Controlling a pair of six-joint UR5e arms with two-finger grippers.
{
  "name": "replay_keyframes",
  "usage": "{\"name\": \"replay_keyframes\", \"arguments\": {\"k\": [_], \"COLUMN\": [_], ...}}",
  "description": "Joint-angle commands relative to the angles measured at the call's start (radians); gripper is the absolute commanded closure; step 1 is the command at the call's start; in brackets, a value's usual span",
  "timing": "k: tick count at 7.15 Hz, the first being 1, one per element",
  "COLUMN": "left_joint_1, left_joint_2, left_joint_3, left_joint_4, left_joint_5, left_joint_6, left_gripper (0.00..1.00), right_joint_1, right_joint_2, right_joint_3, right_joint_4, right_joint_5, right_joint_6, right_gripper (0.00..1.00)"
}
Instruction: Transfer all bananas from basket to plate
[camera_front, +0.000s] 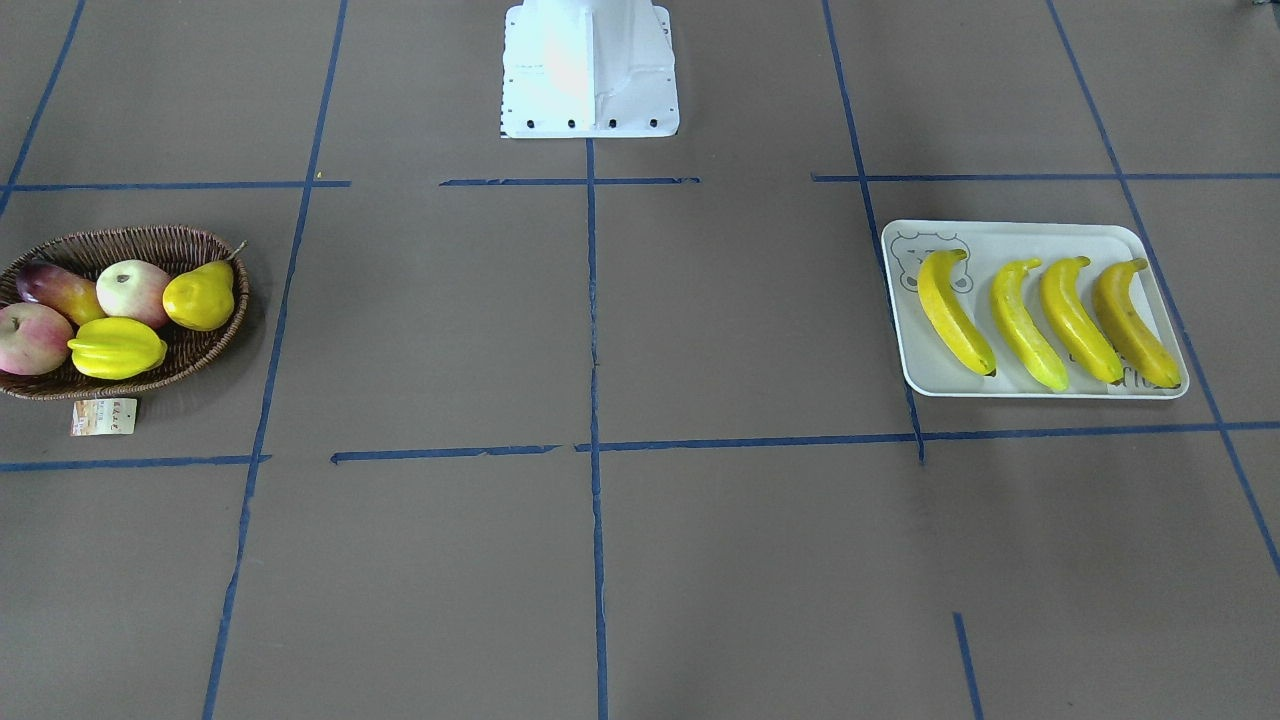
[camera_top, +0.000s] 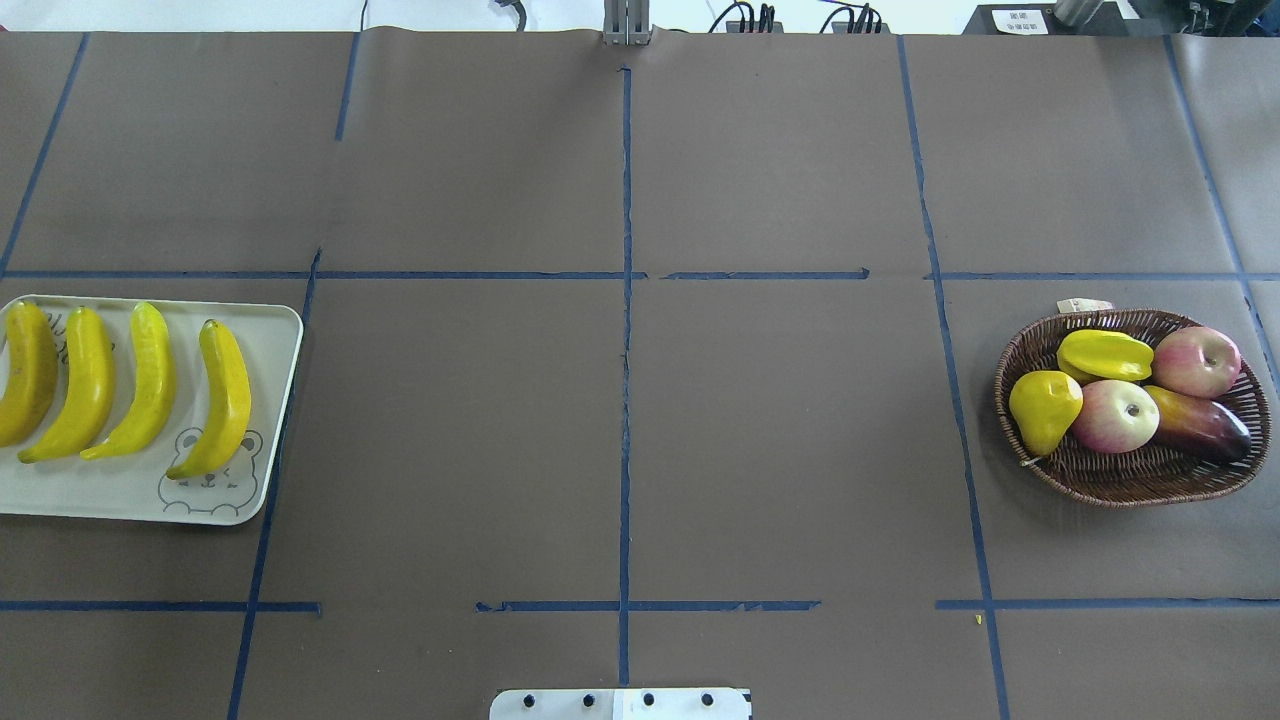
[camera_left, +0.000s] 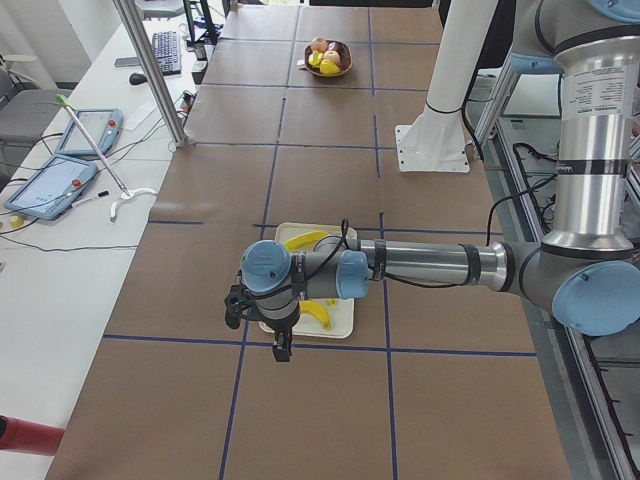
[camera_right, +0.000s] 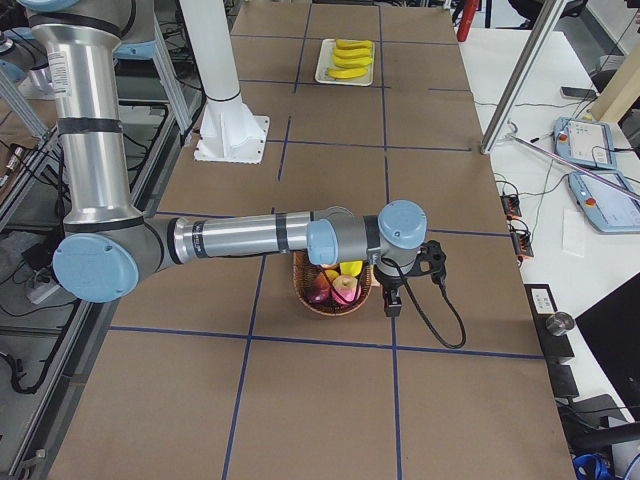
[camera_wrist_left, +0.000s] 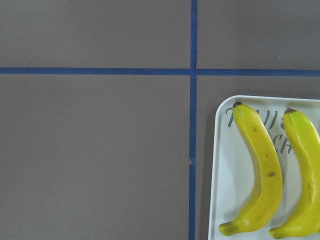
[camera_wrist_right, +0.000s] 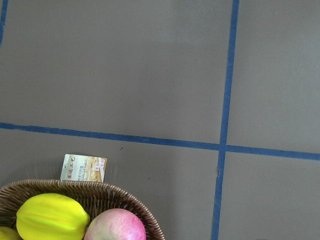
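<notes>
Brown table (camera_front: 700, 560), gridded with blue tape (camera_front: 594, 330). In the left side view the left arm (camera_left: 430, 265) stretches level across mid-frame, with the left gripper (camera_left: 281, 342) hanging over the plate's near edge. I cannot tell from here whether its fingers are parted or closed. In the right side view the right arm (camera_right: 240, 238) reaches across centre, with the right gripper (camera_right: 392, 298) just right of the basket — its state can't be read either.

In the front-facing view the plate (camera_front: 1040, 238) is at middle right and the basket (camera_front: 150, 238) at the left edge. All four bananas (camera_front: 1070, 320) lie side by side on the plate. The basket holds two apples (camera_front: 133, 290), a mango (camera_front: 60, 290), a pear (camera_front: 200, 297) and a starfruit (camera_front: 117, 347) — a paper tag (camera_front: 103, 416) lies below its rim.
</notes>
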Motion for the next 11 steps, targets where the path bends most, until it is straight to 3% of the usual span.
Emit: {"name": "replay_keyframes", "arguments": {"k": [1,11], "left_joint_1": [0.0,0.0], "left_joint_2": [0.001,0.0], "left_joint_3": [0.003,-0.002], "left_joint_4": [-0.002,-0.002], "left_joint_5": [-0.001,-0.002], "left_joint_6": [0.001,0.001], "left_gripper": [0.0,0.0], "right_joint_1": [0.051,0.06], "right_joint_2": [-0.004,-0.08], "right_joint_3": [-0.06,-0.049], "right_joint_4": [0.003,0.005], "right_joint_5": [0.043,0.04], "right_joint_6": [-0.015,-0.015], "right_gripper": [0.0,0.0]}}
